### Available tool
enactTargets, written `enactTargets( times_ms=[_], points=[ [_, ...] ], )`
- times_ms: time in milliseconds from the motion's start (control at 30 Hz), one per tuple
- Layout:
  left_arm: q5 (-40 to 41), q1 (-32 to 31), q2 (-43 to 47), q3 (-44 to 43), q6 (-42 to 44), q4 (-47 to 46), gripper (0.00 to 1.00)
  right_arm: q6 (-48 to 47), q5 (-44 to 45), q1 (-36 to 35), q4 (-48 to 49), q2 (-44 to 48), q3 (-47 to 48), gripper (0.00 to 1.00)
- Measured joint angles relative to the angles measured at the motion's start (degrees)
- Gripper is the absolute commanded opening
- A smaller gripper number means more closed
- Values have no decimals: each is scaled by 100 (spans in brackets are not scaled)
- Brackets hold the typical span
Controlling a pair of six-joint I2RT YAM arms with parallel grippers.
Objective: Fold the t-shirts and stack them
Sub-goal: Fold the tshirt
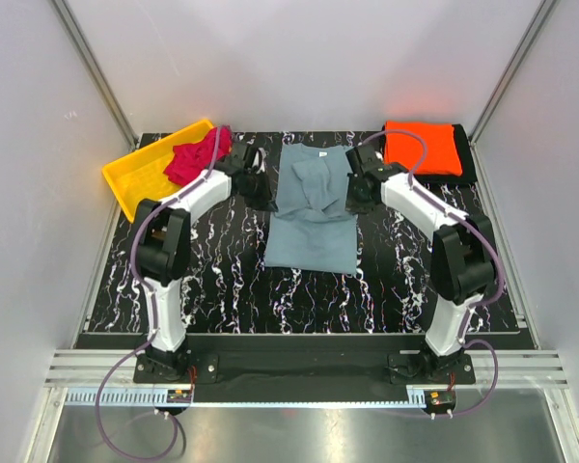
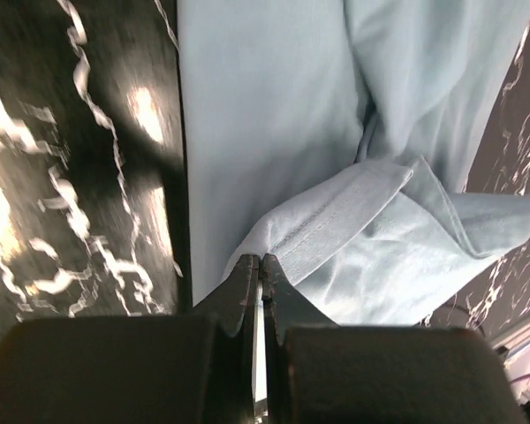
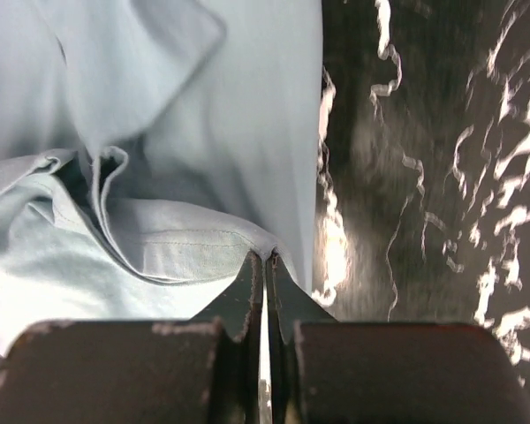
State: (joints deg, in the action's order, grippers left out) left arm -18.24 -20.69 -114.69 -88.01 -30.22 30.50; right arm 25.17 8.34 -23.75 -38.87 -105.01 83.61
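Left end effector [image 2: 261, 268] is clenched on one corner of the bottom hem belonging to the grey-blue t-shirt [image 1: 312, 220]; your right end effector [image 3: 264, 263] is clenched the same way on the opposite corner. Both hold only a thin lip of cloth at the very fingertips.

That shirt lies at the centre of the counter [image 1: 222, 280], collar toward 12 o'clock, its sleeves bunched over the chest. The orange t-shirt [image 1: 422, 147] sits folded at 1 o'clock; the crimson t-shirt [image 1: 195, 156] lies crumpled at 11 o'clock, at the end of the yellow bin [image 1: 135, 178].

Mind the shallow bite: a quick pull would probably slip a hem free and let that corner fall crooked. If you let one arm lead the other, the body will likely drag across the counter and skew the fold. The bunched cloth in the middle may also trap a ridge under the next fold, leaving the stack lumpy.
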Motion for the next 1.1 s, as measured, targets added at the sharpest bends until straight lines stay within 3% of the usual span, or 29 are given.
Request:
enactTargets(
  times_ms=[367, 500, 567, 600, 700, 733, 867, 967, 1100],
  points=[
    [-450, 326, -636, -1021, 59, 83, 0, -306, -603, 586, 42, -581, 798, 0],
    [-616, 420, -1121, -1488, -2, 61, 6, -361, -809, 691, 55, -938, 1161, 2],
    [-673, 479, -1397, -1665, -31, 66, 13, -382, -903, 767, 70, -1137, 1311, 8],
    [-697, 507, -1523, -1742, -44, 63, 28, -393, -942, 817, 63, -1248, 1397, 10],
    [-734, 581, -1821, -1906, -116, 87, 32, -402, -1051, 949, -22, -1596, 1698, 19],
    [-741, 601, -1888, -1974, -118, 105, 33, -396, -1067, 990, -76, -1727, 1860, 33],
    [-719, 647, -1915, -2157, -50, 122, 34, -404, -1121, 1134, -275, -2092, 2527, 43],
    [-518, 645, -1635, -1967, 57, 98, 38, -415, -1222, 1211, -365, -2050, 2658, 45],
    [-321, 573, -544, -706, 131, 20, 47, -413, -1508, 1222, -376, -1676, 2022, 45]
  ],
)
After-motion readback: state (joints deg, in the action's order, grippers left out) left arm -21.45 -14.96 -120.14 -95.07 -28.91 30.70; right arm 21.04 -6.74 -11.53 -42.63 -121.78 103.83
